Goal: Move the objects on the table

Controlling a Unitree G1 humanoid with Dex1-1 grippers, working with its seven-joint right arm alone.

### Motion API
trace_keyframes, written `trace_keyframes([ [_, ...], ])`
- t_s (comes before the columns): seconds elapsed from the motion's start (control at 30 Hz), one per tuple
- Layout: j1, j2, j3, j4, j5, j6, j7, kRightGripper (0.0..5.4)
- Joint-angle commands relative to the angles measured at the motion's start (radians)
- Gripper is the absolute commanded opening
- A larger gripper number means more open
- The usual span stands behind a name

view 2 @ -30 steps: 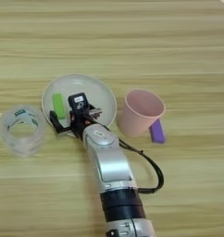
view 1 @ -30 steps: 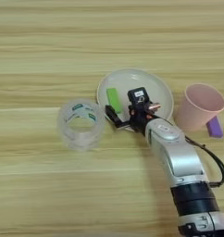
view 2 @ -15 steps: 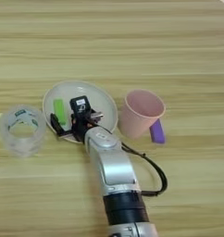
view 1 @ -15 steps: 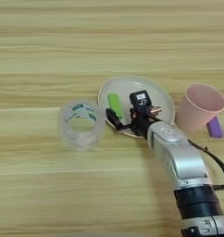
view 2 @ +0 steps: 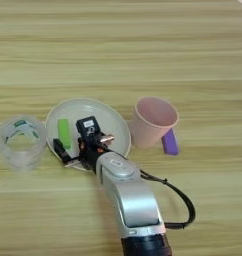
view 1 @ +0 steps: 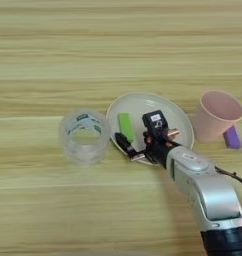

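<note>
Apparently the spread, empty fingers (view 1: 139, 134) are both inside the plate (view 1: 178, 120) rim. Closing squarely on it, clear of the block (view 1: 125, 127), looks wise.

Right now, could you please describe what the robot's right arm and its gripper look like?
The right arm is a smooth silver forearm ending in a black cuff at the bottom edge. A black cable loops out from its side. The right gripper has two black fingers, and a black box on top bearing a small white label, with orange and copper-coloured parts where they join.
</note>
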Motion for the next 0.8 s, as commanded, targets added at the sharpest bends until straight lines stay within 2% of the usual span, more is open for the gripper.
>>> trace_keyframes([
  [0.03, -0.005, -0.015, 0.004, -0.041, 0.017, 0.000, 0.000, 5.36],
  [0.53, -0.017, -0.017, 0.031, -0.042, -0.016, -0.065, -0.031, 5.36],
  [0.8, -0.054, -0.012, 0.032, -0.016, -0.022, -0.085, -0.045, 5.36],
])
